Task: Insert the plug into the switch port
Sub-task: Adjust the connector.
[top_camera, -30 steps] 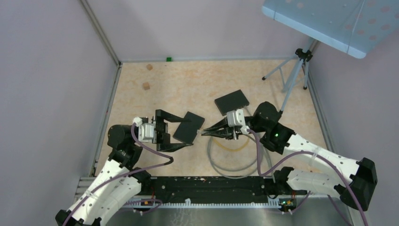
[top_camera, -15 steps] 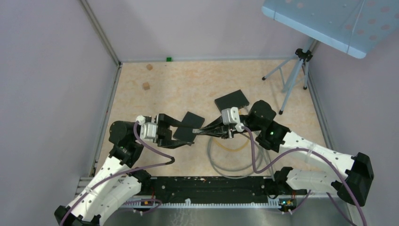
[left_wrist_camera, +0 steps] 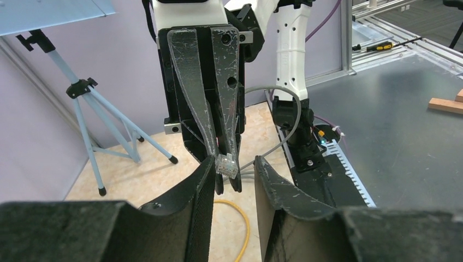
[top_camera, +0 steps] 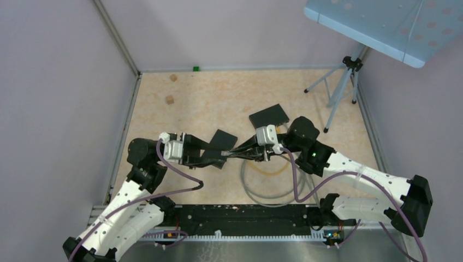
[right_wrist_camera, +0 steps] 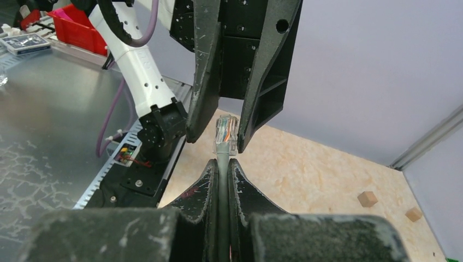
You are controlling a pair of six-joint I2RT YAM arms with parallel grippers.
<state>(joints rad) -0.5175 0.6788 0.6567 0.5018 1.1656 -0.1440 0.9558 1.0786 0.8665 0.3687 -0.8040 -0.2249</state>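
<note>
Over the table (top_camera: 218, 93), my right end effector (right_wrist_camera: 223, 164) is clenching the grey cable (left_wrist_camera: 298, 114) just behind the plug (right_wrist_camera: 226, 131) and holding it in the air. My left end effector (left_wrist_camera: 233, 166) is facing it, fingers parted, sitting close on either side of the plug's clear tip.

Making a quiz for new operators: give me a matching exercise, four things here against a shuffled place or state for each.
1. plug
2. left gripper
3. right gripper
4. wooden cubes

A. far left, away from both arms
B. shut on the grey cable just behind the plug
C. clear, between the left jaws
D. jaws parted either side of the plug

Pairs: 1-C, 2-D, 3-B, 4-A
</note>
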